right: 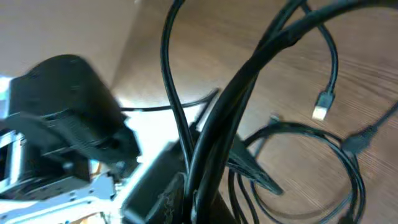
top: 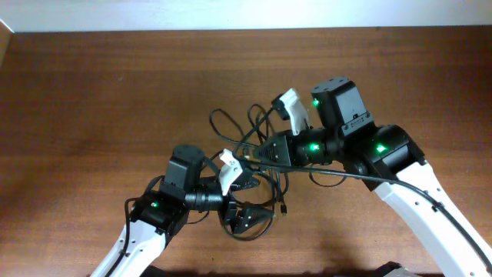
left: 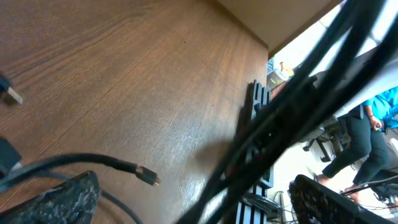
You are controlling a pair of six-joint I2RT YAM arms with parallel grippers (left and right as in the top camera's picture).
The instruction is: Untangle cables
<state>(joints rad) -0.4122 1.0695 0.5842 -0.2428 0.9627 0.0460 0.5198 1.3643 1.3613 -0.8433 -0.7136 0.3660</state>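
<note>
The cables (top: 244,142) are thin black cords tangled in one bundle at the table's middle, with loops spreading up and left. My right gripper (top: 257,151) reaches in from the right and is shut on several strands (right: 249,68), which run taut into its jaws (right: 208,193). My left gripper (top: 250,201) sits just below the bundle and is open. In the left wrist view its fingers stand wide apart (left: 193,199), and strands (left: 292,93) cross diagonally between them. One small plug end (left: 147,176) lies on the wood, and a metal-tipped plug (right: 320,113) hangs free.
The brown wooden table (top: 92,92) stretches to the left and to the back. The left arm's black body (right: 68,118) is close to the right gripper. A thicker black arm cord (top: 361,178) runs along the right arm.
</note>
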